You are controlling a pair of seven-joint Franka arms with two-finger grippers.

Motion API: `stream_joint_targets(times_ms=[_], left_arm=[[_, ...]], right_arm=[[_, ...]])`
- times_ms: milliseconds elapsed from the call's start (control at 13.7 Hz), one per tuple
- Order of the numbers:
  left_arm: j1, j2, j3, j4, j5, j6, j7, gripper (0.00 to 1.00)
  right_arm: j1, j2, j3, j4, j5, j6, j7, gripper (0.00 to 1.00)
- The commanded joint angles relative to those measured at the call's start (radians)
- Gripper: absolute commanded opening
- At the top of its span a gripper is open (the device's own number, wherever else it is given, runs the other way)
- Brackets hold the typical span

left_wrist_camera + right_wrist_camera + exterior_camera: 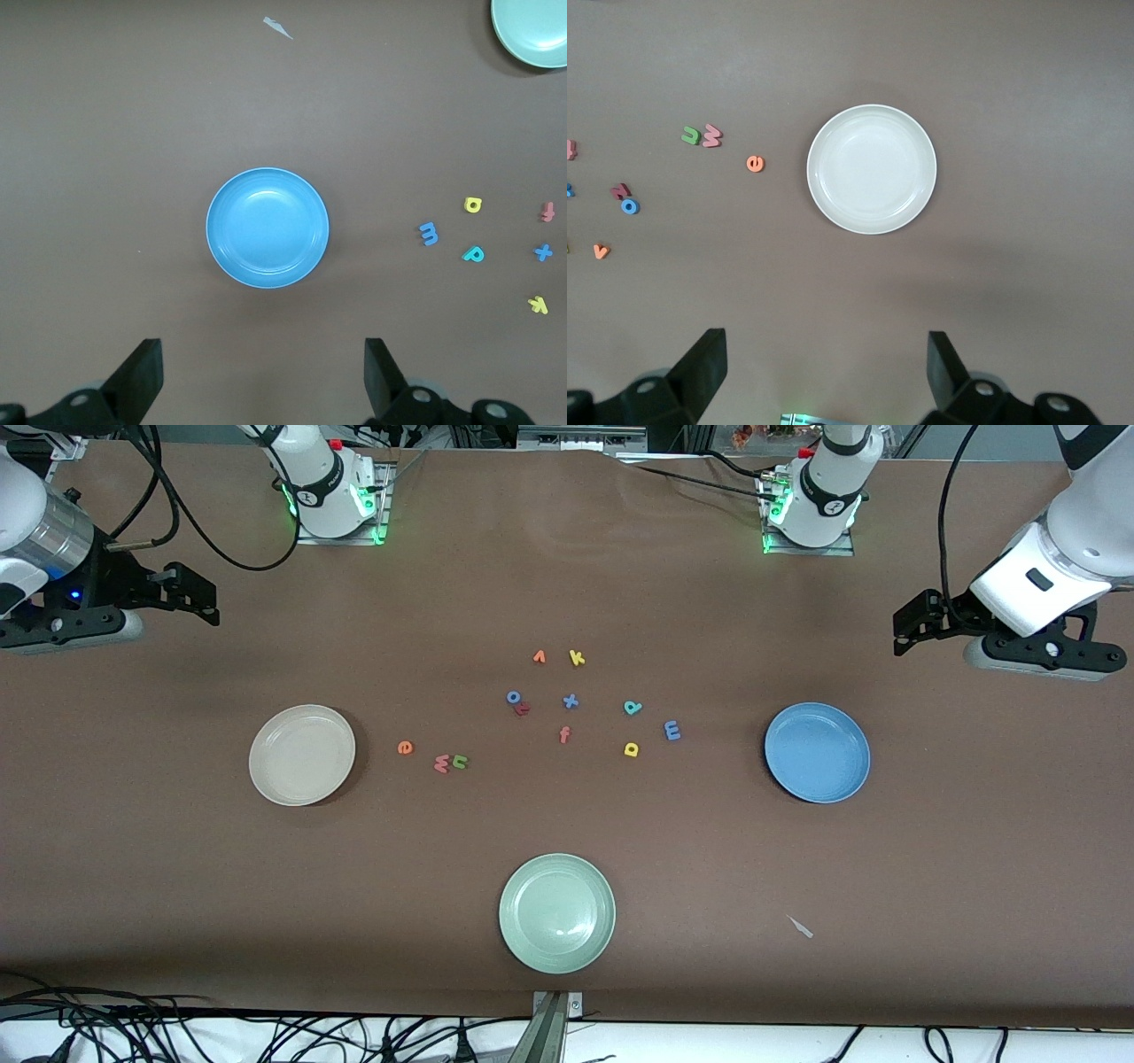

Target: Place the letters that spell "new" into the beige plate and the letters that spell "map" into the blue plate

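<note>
Lying loose between beige plate (pixel 301 755) and blue plate (pixel 817 752), the foam letters (pixel 450 762) look featherlight, soft, thin: you'd pinch across edges; left gripper (pixel 263 372) and right gripper (pixel 827 367) hover wide, empty.

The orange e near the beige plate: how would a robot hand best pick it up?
Probably straight from above, fingers pinching its outer edges. The orange e lies flat and alone on the table, apart from the beige plate, so there is room around it.
</note>
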Motion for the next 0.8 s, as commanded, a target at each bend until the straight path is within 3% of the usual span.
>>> stream_joint_targets(times_ms=[0,729], left_arm=[[-0.007,0.019,0.001,0.035,0.009,-0.025,0.014,1.00],[-0.004,0.020,0.001,0.041,0.009,-0.031,0.016,1.00]], right_arm=[[0.000,-0.016,0.001,-0.014,0.019,0.011,-0.011,1.00],[0.000,-0.022,0.003,-0.002,0.017,0.012,-0.012,1.00]])
